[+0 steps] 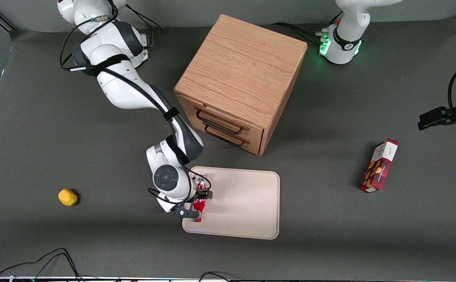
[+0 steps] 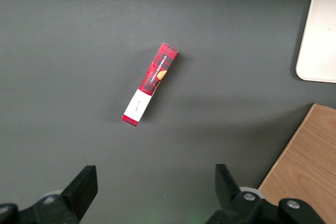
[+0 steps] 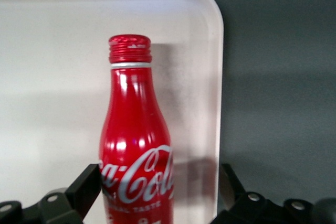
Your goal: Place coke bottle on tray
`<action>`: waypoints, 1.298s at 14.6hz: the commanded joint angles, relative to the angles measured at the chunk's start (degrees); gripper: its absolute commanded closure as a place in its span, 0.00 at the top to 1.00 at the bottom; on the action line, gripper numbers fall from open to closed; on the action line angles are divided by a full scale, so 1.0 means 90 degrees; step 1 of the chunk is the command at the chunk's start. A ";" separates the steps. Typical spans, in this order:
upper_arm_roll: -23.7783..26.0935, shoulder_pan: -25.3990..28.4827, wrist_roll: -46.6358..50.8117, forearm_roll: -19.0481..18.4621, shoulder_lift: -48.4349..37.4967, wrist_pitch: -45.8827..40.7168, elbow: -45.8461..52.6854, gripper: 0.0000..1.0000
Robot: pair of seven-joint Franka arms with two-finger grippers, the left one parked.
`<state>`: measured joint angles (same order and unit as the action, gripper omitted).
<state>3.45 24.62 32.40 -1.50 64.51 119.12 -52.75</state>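
A: Where is the slim red contour coke bottle with white script (image 3: 135,145) at this moment?

B: It lies over the flat cream rectangular tray with rounded corners (image 1: 247,203), close to the tray edge at the working arm's end. In the wrist view the bottle sits between the fingers of the right arm's black two-finger gripper (image 1: 197,204), its cap pointing away from the wrist.

A: And the jaws?

B: One finger (image 3: 86,184) touches the bottle's side; the other stands apart from it with a clear gap. So the jaws look parted, not clamped.

A: What does the coming move turn on?

B: Probably the bottle's long axis lying flat across the downward-pointing jaws: the gripper could back off straight up without dragging the bottle.
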 commanded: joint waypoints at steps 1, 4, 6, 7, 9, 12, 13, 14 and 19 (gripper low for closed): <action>-0.0071 0.0067 -0.0075 -0.0048 0.0049 -0.0022 0.0148 1.00; -0.0071 0.0067 -0.0065 -0.0048 0.0049 -0.0022 0.0148 1.00; -0.0071 0.0067 -0.0065 -0.0058 0.0020 -0.0041 0.0148 1.00; -0.0071 0.0019 -0.0065 -0.0048 -0.0009 -0.0061 0.0148 1.00; -0.0071 0.0009 -0.0065 -0.0039 -0.0049 -0.0110 0.0148 1.00; -0.0003 -0.0040 -0.0075 0.0010 -0.0350 -0.0664 0.0158 1.00; -0.0002 -0.0079 -0.0075 0.0030 -0.0555 -0.1024 0.0158 1.00; -0.0002 -0.0137 -0.0055 0.0127 -0.0827 -0.1357 0.0148 1.00; 0.0017 -0.0664 -0.0084 0.0430 -0.2126 -0.3123 0.0002 1.00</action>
<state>3.30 20.64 32.43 0.72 50.84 96.39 -49.50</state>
